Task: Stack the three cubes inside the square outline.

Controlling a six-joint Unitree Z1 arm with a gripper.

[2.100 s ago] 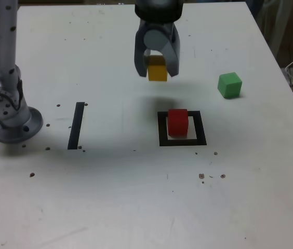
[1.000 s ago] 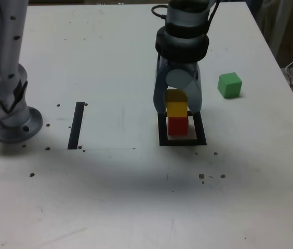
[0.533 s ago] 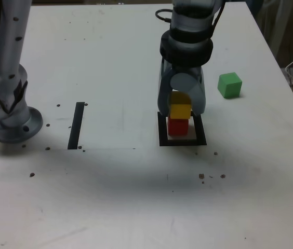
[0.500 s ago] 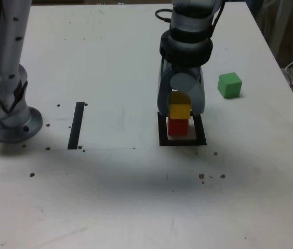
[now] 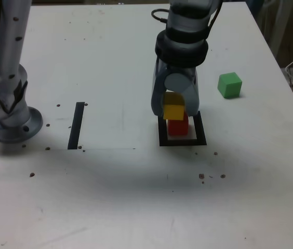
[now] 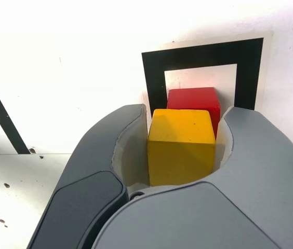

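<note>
While the exterior view looks across the white desk, the hand hangs straight down from the grey arm over the square outline, pinching the yellow cube between its two fingers. Directly under the hand the red cube sits inside the outline's white centre, and the yellow cube lies against its top, shifted a little toward the exterior view's left so the two are not squarely lined up. Off to the hand's side, toward the exterior view's right, the green cube stands alone on the desk, well apart from the outline. On the hand's other side lies a straight black strip. Seen from the wrist view, both fingers press on opposite faces of the yellow cube; just beyond it the red cube shows within the square outline, and the black strip crosses one edge.
</note>
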